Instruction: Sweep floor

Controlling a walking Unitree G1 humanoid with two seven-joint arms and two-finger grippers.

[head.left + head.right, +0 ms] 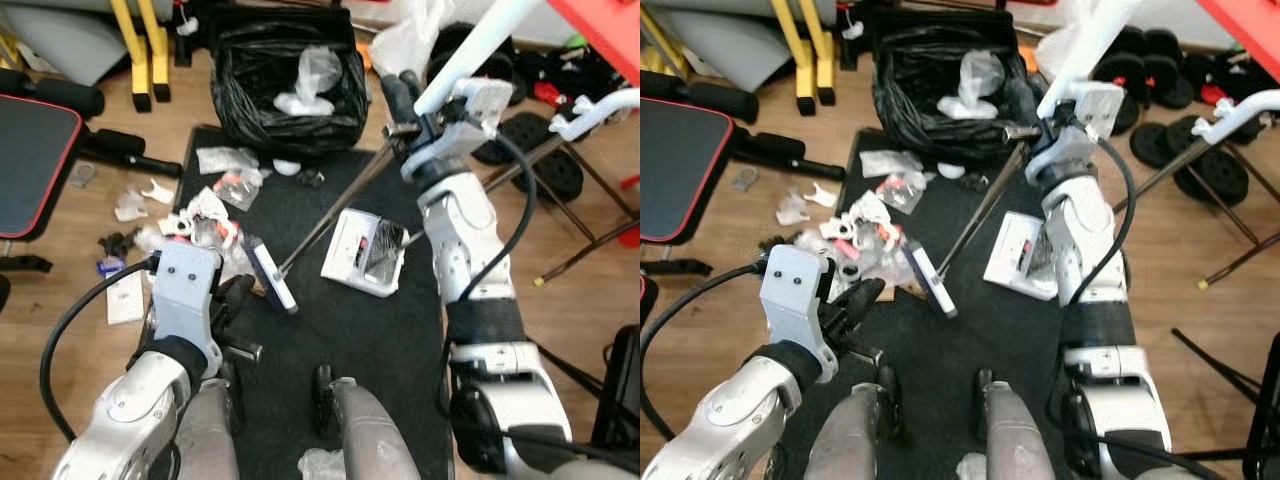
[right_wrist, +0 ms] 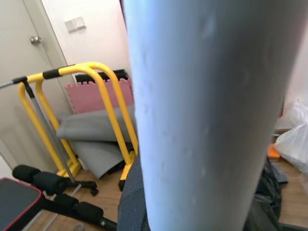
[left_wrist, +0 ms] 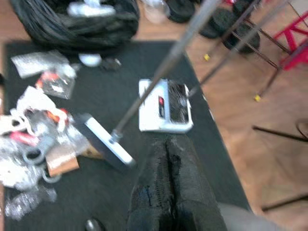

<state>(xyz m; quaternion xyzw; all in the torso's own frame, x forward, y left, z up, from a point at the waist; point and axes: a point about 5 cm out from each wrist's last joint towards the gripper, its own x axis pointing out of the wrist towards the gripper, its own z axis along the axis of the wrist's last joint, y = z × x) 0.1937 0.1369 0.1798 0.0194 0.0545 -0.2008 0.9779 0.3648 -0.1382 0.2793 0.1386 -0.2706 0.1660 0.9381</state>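
My right gripper (image 1: 402, 100) is shut on the handle of a broom. Its white upper pole (image 1: 480, 45) rises past the wrist, and that pole looms close and pale in the right wrist view (image 2: 192, 120). From the gripper a grey metal shaft (image 1: 335, 210) slants down to the flat broom head (image 1: 272, 275) on the black mat (image 1: 340, 330). A litter pile (image 1: 205, 225) of wrappers and scraps lies just left of the head. My left gripper (image 3: 168, 187) hovers high over the mat near the head, fingers pressed together and holding nothing.
A black bin bag (image 1: 290, 80) with white rubbish stands at the mat's far end. A white box (image 1: 365, 250) lies right of the shaft. A weight bench (image 1: 35, 165), yellow frame (image 1: 140, 50), weight plates (image 1: 545, 150) and metal stand legs (image 1: 590, 240) crowd the sides.
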